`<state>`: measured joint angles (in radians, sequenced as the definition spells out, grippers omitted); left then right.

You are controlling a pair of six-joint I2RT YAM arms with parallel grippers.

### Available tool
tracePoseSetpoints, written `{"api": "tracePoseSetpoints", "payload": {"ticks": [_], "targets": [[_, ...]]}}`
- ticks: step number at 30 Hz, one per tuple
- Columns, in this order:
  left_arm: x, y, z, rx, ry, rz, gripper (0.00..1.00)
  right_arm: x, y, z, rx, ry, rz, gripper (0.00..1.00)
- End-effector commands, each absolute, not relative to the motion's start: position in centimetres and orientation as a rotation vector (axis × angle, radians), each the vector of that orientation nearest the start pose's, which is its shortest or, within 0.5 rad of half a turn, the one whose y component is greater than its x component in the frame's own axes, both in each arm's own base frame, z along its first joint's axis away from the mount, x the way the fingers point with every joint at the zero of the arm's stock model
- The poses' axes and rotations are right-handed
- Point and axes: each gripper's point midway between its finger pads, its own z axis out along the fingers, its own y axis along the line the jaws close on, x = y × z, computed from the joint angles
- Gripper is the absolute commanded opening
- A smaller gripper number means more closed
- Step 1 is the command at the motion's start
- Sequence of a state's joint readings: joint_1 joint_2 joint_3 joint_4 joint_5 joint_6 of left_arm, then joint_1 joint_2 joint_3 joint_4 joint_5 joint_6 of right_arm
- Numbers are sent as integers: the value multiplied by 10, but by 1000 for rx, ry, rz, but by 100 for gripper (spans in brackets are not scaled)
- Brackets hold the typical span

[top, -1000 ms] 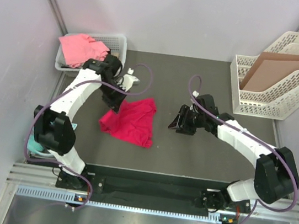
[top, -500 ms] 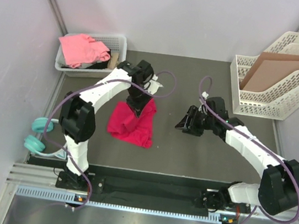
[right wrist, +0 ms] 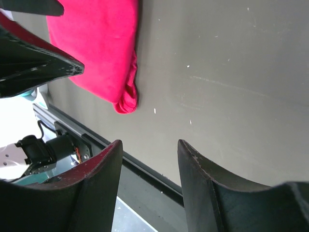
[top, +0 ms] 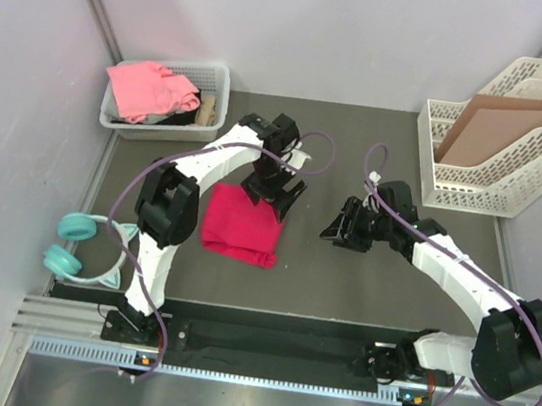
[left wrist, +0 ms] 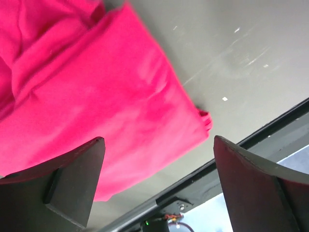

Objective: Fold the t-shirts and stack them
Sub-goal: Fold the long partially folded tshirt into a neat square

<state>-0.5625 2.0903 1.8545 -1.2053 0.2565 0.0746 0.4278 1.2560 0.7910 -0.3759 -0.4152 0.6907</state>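
Presently left fingers (left wrist: 72,183) hover spread over the folded crimson t-shirt (top: 239,227); right fingers (right wrist: 87,193) gape empty nearby.

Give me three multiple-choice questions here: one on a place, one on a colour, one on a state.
1. Where is the salmon-pink t-shirt? A on a chair; B in the white basket; C on a hook.
2. What colour are the headphones? A black; B yellow; C teal.
3. The left end effector is: A open and empty; B shut on the headphones; C out of view.
Answers: 1 B, it lies heaped in that basket; 2 C, both earcups are teal; 3 A, the left wrist view shows its fingers wide apart, nothing between.
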Motion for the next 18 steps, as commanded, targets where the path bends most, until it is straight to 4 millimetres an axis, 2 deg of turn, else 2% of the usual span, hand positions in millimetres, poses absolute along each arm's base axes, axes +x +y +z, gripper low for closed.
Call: {"api": "tracePoseSetpoints", "payload": {"ticks": [1,3,4,6,7,8,9,10,11,12,13,14,16,17,18], "targets": [[328,-265,136,926,2758,-500,99,247,213,132,114,2514,990,50],[333,-263,152,896,2717,-505,99,248,213,130,120,2518,987,50],[333,-261,168,876,2679,-512,99,249,214,128,123,2526,984,50],[333,-252,178,835,2654,-527,99,254,217,128,125,2518,999,50],[328,-248,197,817,2604,-541,99,256,220,123,128,2529,1006,51],[319,-241,189,803,2634,-569,99,259,223,124,127,2528,1025,51],[317,-239,192,798,2609,-585,99,262,226,122,123,2533,1031,50],[309,-234,206,793,2560,-595,99,268,229,116,125,2551,1032,51],[297,-226,191,792,2598,-597,99,273,234,116,119,2552,1053,51],[293,-223,189,792,2578,-604,99,277,238,114,112,2557,1063,51],[293,-222,197,786,2504,-608,99,287,245,110,107,2571,1077,51],[281,-213,173,775,2556,-601,99,292,250,109,102,2574,1095,50],[277,-210,163,786,2525,-596,99,307,260,100,95,2600,1094,51],[269,-203,143,822,2553,-573,99,310,265,98,86,2609,1120,51],[269,-198,135,830,2555,-535,99,314,270,96,78,2613,1136,52]]}}
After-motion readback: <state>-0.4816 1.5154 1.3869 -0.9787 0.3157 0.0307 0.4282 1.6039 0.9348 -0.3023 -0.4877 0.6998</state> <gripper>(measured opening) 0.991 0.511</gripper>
